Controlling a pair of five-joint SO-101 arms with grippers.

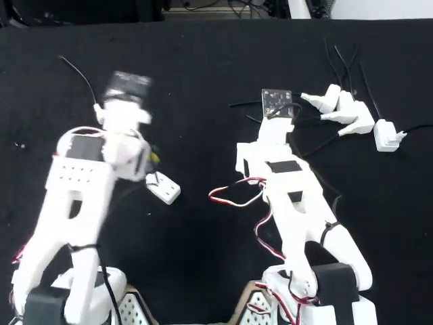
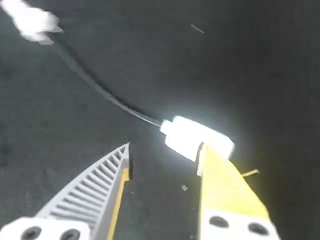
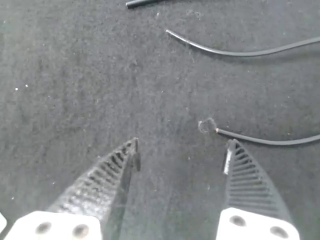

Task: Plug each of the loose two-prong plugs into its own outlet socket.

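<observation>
A black surface (image 1: 203,61) carried everything. The left arm (image 1: 74,196) stood at the near left of the high view, its wrist bent down toward the cloth. The right arm (image 1: 298,203) rose from the near middle and extended toward the far middle.

Just past the right arm's tip lay a cluster of white plugs and sockets (image 1: 342,110), touching one another. A separate white block (image 1: 385,135) sat just beside them, and thin black cords fanned off toward the far edge.

A white outlet socket lay flat on the surface just beside the left arm's tip, well apart from that cluster. The left jaws were apart and clamped on nothing. In the left wrist view the yellow-faced jaw overlapped one end of the white outlet socket; whether it actually touched could not be told, while the grey ribbed jaw stood clear of it. A black cord (image 2: 95,85) ran from the socket's other end to a blurred white thing (image 2: 30,22) farther off.

The right jaws were likewise apart and gripped nothing, hanging over bare cloth. A thin black wire (image 3: 270,141) ended just beside one jaw tip, next to a small speck of lint (image 3: 205,125), and a curved black wire (image 3: 240,52) lay farther out
</observation>
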